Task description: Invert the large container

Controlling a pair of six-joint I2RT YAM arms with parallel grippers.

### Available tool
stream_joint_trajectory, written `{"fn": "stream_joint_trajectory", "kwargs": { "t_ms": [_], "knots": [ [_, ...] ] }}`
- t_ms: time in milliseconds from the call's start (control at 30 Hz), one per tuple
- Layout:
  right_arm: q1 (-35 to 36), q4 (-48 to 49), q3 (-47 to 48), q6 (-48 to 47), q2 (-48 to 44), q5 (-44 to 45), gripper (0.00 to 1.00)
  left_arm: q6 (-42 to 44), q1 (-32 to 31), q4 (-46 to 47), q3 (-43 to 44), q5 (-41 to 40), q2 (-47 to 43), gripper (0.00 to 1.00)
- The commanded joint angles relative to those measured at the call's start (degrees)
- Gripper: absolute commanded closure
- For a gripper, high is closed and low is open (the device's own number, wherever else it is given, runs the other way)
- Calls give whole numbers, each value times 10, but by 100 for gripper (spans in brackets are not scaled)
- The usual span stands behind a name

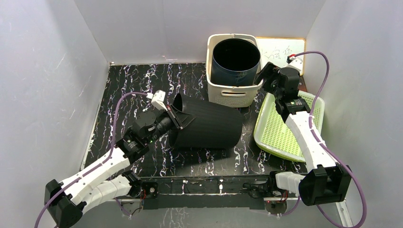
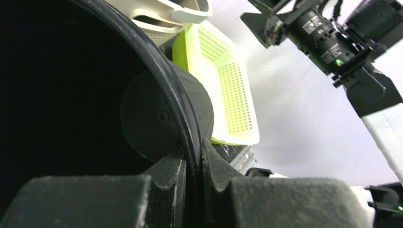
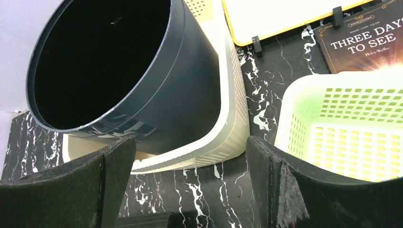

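Black container (image 1: 209, 128), lime tray (image 1: 280, 135), seemingly navy bucket (image 1: 236, 59)

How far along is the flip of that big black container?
About halfway. Done: the black container lies on its side on the table, mouth facing left. In hand: the left gripper is shut on its rim, one finger inside, one outside. Left: tipping it on until the mouth faces down. The right gripper is open and empty beside the beige basket.
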Motion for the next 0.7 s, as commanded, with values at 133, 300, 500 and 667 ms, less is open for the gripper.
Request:
{"fn": "stream_joint_trajectory", "kwargs": {
  "t_ms": [133,300,500,667],
  "knots": [
    [-2,38,13,4,4,-17,16,-56,31,197,-125,95,47,100],
    [-3,43,8,10,7,-27,17,-105,113,347,-215,185,111,100],
    [-3,51,2,15,15,-37,17,-180,196,554,-273,300,202,100],
    [-2,54,-1,16,14,-29,18,-291,255,788,-295,372,305,100]
  ]
}}
